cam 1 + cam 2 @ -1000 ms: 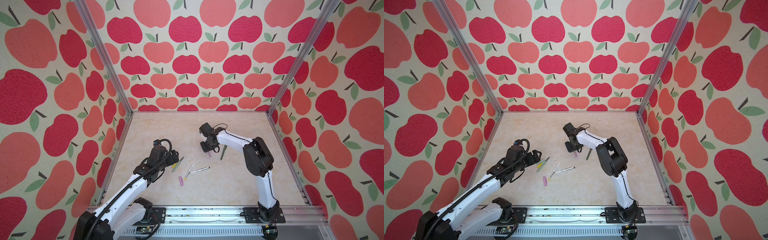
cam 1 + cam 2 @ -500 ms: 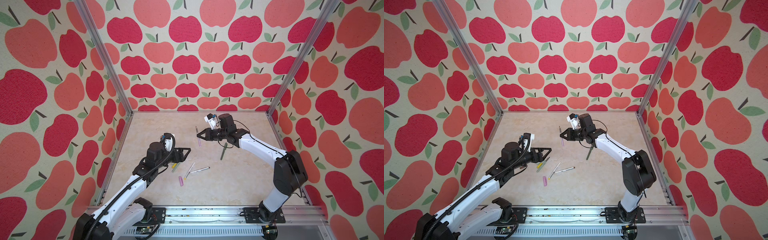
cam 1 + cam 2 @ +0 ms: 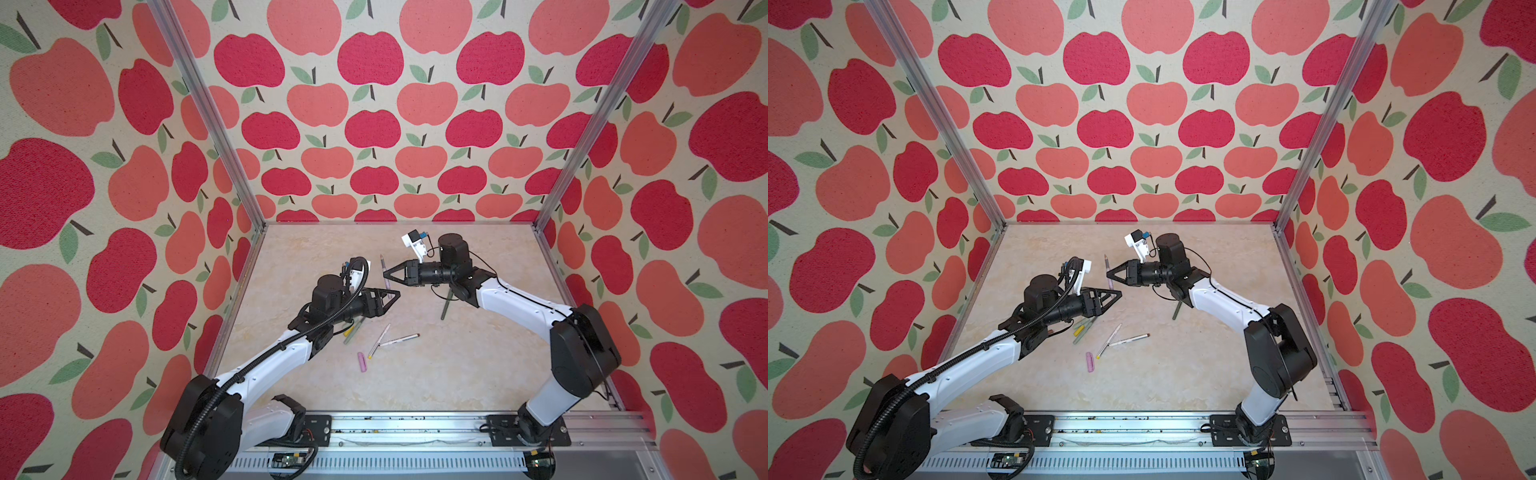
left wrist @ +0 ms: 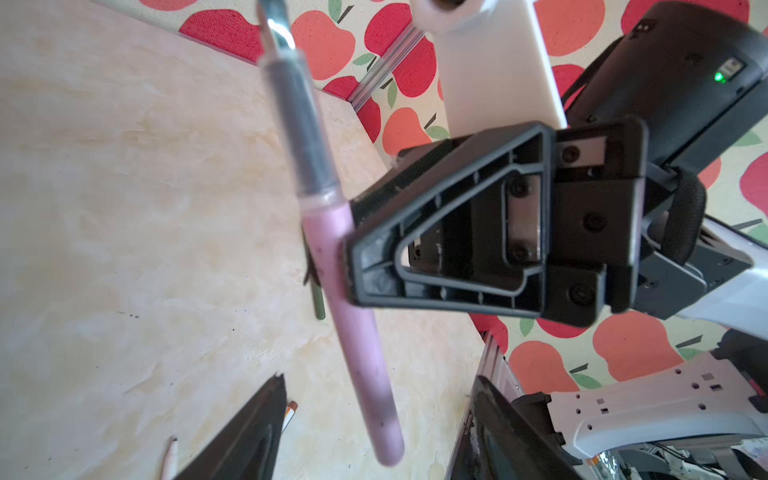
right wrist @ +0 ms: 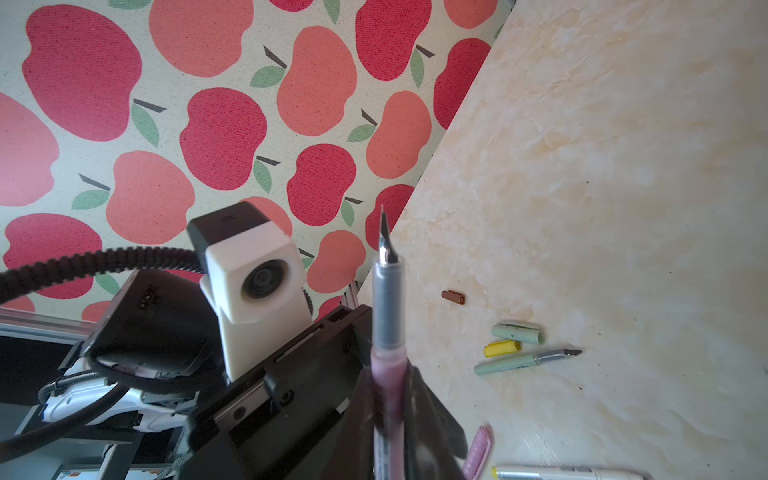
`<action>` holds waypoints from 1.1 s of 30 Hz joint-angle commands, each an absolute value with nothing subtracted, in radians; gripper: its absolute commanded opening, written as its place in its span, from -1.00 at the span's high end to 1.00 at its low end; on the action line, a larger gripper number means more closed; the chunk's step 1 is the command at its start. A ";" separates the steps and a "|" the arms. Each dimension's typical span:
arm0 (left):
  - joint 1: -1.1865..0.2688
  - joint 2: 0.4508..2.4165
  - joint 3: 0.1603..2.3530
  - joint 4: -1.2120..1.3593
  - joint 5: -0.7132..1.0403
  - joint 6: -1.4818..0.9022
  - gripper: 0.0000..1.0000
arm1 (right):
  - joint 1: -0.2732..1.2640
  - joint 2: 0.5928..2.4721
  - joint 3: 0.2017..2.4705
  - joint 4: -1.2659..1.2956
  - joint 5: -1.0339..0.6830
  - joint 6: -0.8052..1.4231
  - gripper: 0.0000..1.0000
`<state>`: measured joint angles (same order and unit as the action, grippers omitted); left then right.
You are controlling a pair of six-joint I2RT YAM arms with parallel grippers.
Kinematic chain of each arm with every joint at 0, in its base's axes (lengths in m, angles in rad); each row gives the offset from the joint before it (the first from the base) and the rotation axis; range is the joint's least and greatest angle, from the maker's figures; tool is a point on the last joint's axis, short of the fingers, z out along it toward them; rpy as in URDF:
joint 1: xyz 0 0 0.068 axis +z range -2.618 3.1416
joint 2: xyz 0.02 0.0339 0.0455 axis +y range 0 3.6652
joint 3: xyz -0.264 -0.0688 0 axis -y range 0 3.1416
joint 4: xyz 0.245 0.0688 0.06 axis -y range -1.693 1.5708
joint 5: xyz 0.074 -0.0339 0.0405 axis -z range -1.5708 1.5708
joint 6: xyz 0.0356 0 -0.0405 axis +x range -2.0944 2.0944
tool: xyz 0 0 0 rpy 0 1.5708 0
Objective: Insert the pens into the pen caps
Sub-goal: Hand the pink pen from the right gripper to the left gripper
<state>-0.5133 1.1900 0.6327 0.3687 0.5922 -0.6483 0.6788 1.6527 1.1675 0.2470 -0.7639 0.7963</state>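
My right gripper [image 3: 387, 276] [image 5: 390, 388] is shut on the lilac-pink pen [image 3: 383, 266] [image 4: 332, 257], held in the air with its dark tip pointing toward the back wall. My left gripper [image 3: 397, 294] [image 4: 379, 380] stands open just in front of it, empty; the pen's blunt rear end hangs between its spread fingers. A pink cap [image 3: 362, 360] [image 5: 478, 451] lies on the table. A brown cap [image 5: 453, 297], a light green cap [image 5: 517, 333] and a yellow cap [image 5: 502, 348] lie near the pale sage pen [image 5: 523, 360].
Two white pens [image 3: 399, 338] [image 3: 1109, 340] lie crossed at the middle front. A dark green pen [image 3: 446, 305] lies under the right arm. The marbled table [image 3: 457, 374] is boxed in by apple-print walls, with a metal rail [image 3: 415, 428] along the front.
The right gripper lifted the pink pen off the table and swung it toward the middle. The left gripper rose from the pens, turned to face it, and its jaws narrowed somewhat.
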 commanded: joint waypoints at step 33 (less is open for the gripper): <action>-0.497 1.042 0.647 0.242 0.393 -0.619 1.00 | 0.693 1.593 1.189 0.137 -0.760 0.712 0.50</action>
